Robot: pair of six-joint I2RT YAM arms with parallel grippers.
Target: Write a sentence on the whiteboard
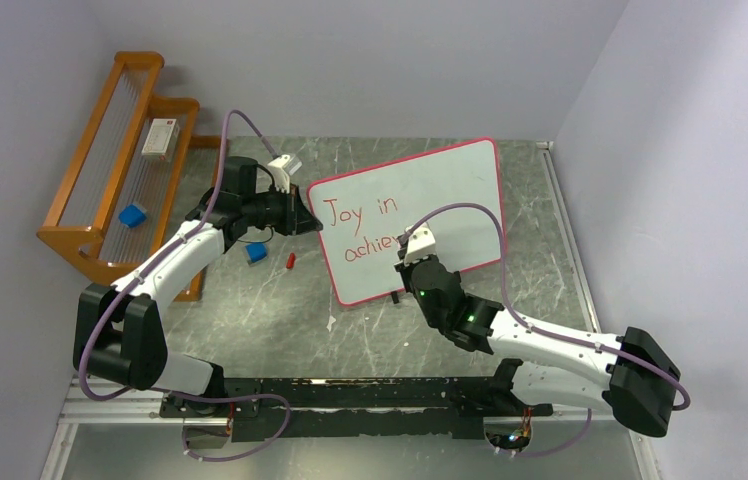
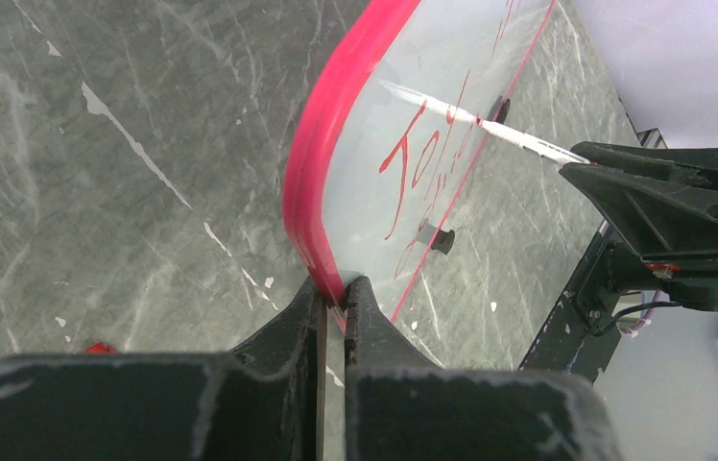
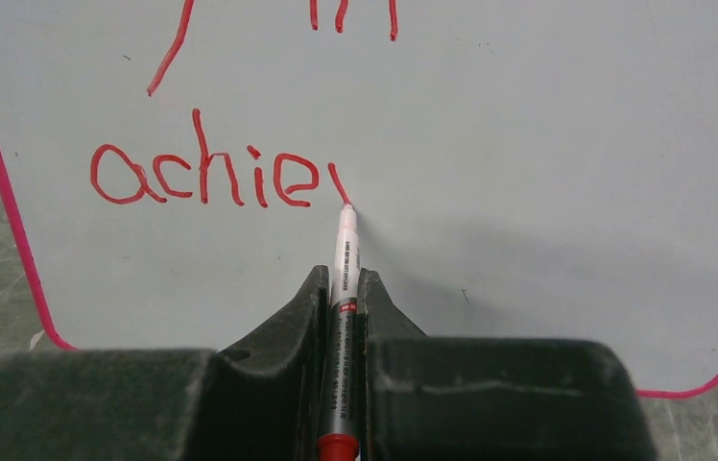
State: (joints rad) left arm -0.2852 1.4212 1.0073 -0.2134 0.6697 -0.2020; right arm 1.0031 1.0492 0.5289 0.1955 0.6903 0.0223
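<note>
The whiteboard (image 1: 420, 215) with its red-pink border stands tilted on the table, with "Joy in" and "achie" in red on it. My left gripper (image 1: 302, 215) is shut on the board's left edge (image 2: 322, 182); its fingertips (image 2: 360, 293) pinch the red rim. My right gripper (image 1: 412, 262) is shut on a red marker (image 3: 346, 259), whose tip touches the board (image 3: 528, 144) just after the last letter, at the bottom of a short fresh stroke. In the left wrist view the marker (image 2: 490, 130) shows across the board.
An orange wooden rack (image 1: 120, 170) stands at the back left with a blue block (image 1: 132, 215) and a small box (image 1: 159, 138) on it. A blue cube (image 1: 256, 253) and a small red cap (image 1: 291, 260) lie on the table beside the left gripper.
</note>
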